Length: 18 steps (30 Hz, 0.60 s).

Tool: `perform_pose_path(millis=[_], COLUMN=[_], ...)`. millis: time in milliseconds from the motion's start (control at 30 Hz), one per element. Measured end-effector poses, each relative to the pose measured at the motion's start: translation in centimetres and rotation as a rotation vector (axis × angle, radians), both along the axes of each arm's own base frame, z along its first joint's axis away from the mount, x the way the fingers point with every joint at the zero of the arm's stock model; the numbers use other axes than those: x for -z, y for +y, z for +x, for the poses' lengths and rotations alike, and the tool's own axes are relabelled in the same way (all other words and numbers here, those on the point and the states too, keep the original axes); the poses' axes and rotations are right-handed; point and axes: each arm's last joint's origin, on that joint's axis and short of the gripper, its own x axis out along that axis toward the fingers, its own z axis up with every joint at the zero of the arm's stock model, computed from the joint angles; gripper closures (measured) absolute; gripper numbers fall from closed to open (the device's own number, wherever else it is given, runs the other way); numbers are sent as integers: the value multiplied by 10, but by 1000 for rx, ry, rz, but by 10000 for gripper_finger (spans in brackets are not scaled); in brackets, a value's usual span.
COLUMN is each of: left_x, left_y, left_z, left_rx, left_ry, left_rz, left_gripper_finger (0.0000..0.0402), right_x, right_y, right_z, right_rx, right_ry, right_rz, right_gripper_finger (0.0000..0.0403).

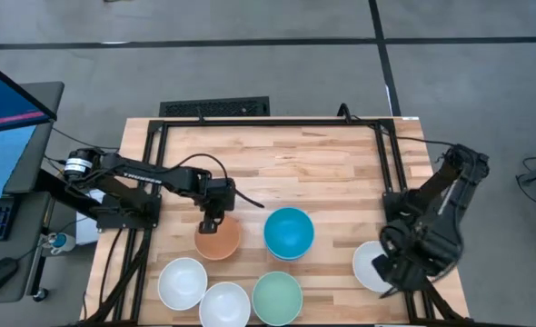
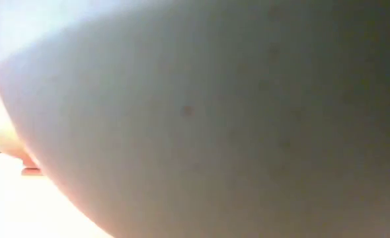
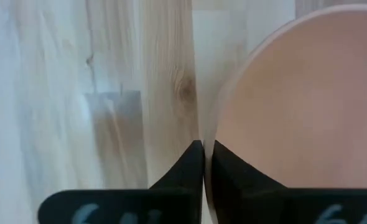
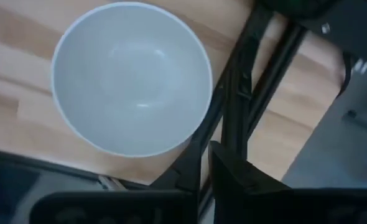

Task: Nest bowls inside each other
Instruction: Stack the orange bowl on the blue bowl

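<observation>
An orange bowl (image 1: 218,242) stands on the wooden table (image 1: 322,163), left of centre. My left gripper (image 1: 212,221) is shut on its far rim. To its right stands a turquoise bowl (image 1: 289,232). Along the near edge stand two white bowls (image 1: 182,282) (image 1: 224,304) and a mint green bowl (image 1: 277,297). Another white bowl (image 4: 130,78) stands near the right edge. My right gripper (image 4: 202,160) hangs above that bowl's edge, over the black frame bars, its fingers almost together with nothing between them. My left gripper pinches the orange bowl's rim (image 3: 207,134) on its far side, one finger inside the bowl and one outside on the table's side. The fingers come steeply from above. The bowl stands upright on the table.
Black frame bars (image 4: 246,93) run along the table's right side under my right arm. A monitor and keyboard (image 1: 0,136) stand off the table's left edge. In the low view, the wall of the mint green bowl (image 2: 215,119) fills nearly the whole picture.
</observation>
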Motion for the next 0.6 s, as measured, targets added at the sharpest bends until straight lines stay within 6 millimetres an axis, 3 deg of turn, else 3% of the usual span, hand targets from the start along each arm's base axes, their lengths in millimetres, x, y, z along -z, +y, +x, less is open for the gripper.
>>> perform_pose_path(millis=[133,267,400,600], left_x=[-28,-62,-114,-203], left_y=[1,6,6,-11], left_z=[3,7,15,27], left_rx=[35,15,-7,52], left_ry=[-21,-61,-157,-422], left_rz=[27,20,-21,-64], left_gripper_finger=[400,401,401,401], right_x=[1,8,16,37], right_y=[7,9,8,3], right_z=[-20,-30,-30,-28], right_rx=[117,129,132,158], right_ry=[-20,32,31,40], right_rz=[-49,-47,-79,-132], right_gripper_finger=[342,315,280,231])
